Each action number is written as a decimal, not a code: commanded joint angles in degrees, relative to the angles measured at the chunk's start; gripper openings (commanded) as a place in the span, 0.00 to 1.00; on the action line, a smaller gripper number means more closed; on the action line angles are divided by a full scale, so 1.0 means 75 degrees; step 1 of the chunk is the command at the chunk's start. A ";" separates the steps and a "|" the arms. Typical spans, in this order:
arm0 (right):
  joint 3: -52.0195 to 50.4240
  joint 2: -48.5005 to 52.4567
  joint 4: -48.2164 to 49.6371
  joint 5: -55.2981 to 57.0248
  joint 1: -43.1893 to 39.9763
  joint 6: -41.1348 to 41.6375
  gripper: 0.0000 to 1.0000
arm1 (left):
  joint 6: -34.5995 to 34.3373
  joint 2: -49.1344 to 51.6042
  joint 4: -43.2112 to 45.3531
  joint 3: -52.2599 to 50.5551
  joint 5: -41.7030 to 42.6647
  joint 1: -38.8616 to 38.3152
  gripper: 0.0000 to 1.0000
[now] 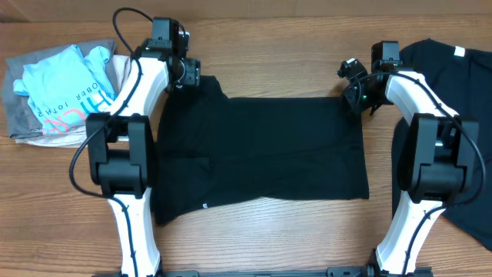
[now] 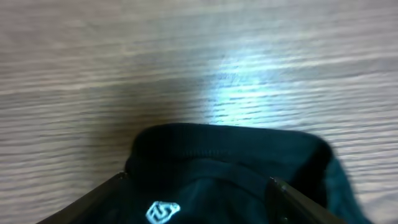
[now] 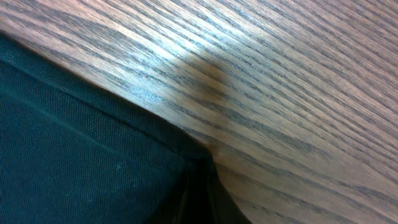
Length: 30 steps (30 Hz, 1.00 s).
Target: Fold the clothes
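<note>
A black T-shirt (image 1: pixel 261 150) lies flat across the middle of the table, with a tiny white mark (image 1: pixel 205 205) near its front left. My left gripper (image 1: pixel 191 75) is at its far left corner. In the left wrist view its fingers (image 2: pixel 118 180) stand wide apart, with a bunched hem (image 2: pixel 230 155) and a small white logo (image 2: pixel 163 211) between them. My right gripper (image 1: pixel 355 92) is at the far right corner. In the right wrist view the jaws (image 3: pixel 199 190) are pinched together on the corner of the fabric (image 3: pixel 81 137).
A second black T-shirt (image 1: pixel 453 100) with a white tag (image 1: pixel 460 52) lies spread at the right edge, partly under the right arm. A pile of light blue and grey clothes (image 1: pixel 65 88) sits at the far left. Bare wood shows along the back.
</note>
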 commanded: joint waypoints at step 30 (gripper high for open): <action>-0.0047 0.0061 -0.0038 -0.0082 -0.0035 0.0020 0.12 | 0.0341 0.0565 0.0589 0.0131 0.0181 0.0251 0.56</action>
